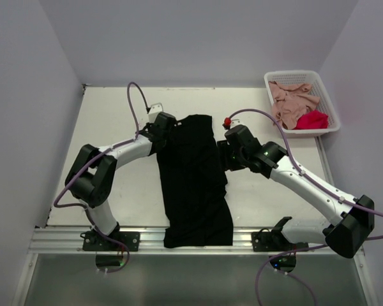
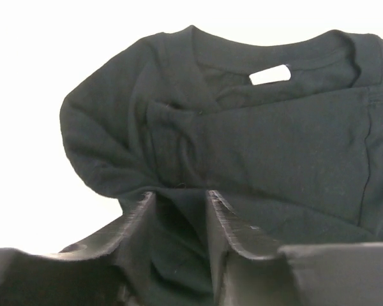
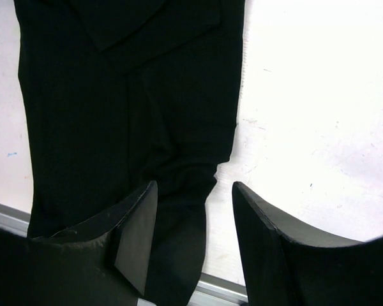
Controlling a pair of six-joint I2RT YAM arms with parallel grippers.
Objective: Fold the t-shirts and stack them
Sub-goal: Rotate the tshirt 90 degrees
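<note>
White surface (image 1: 115,115) carries the large black cloth t-shirt (image 1: 195,185) lengthwise, collar far and hem near, with the left arm's (image 1: 124,150) jaws around a far-left shoulder fold, grip unclear, and the right arm's (image 1: 293,175) jaws open astride its right edge.

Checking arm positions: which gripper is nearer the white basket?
Right. The right gripper sits at the black t-shirt's right edge; the left gripper is beyond the shirt from the basket.
</note>
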